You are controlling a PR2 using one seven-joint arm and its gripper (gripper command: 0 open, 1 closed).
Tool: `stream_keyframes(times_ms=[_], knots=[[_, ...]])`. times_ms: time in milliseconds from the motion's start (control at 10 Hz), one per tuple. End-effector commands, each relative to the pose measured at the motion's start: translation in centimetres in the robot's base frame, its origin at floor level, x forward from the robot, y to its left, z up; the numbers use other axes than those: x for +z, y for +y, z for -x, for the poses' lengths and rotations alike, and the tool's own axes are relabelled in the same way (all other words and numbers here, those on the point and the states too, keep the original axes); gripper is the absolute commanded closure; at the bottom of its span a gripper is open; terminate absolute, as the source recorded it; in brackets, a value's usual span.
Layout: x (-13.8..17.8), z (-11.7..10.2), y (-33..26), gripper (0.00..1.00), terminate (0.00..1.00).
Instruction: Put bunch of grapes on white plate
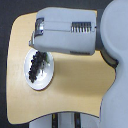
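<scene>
At the left of the frame I see the wooden surface (75, 95), light in colour, with a curved edge. On it, at the left centre, lies the white plate (44, 80), round and glossy. The bunch of grapes (36, 66) rests on the plate, from near its top towards its lower left: a dark, long cluster, almost black, shorter than the plate is wide. A stem I cannot make out.

Just above the plate, the tool (36, 37) ends the big grey arm (70, 31) that comes in from the right of the frame. How far its jaws stand open I cannot tell; the housing hides them.

My worry is this: if the tool has some hold on the grapes, lifting the arm away could drag the bunch off the plate or push the plate along the surface.
</scene>
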Motion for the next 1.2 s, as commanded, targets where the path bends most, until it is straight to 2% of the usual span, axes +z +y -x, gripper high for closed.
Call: stream_keyframes(times_ms=[0,600,1100], knots=[[4.2,-3.1,-5.4,0.0,0.0],[4.5,-3.3,-14.4,0.0,0.0],[4.2,-1.9,-22.7,0.0,0.0]])
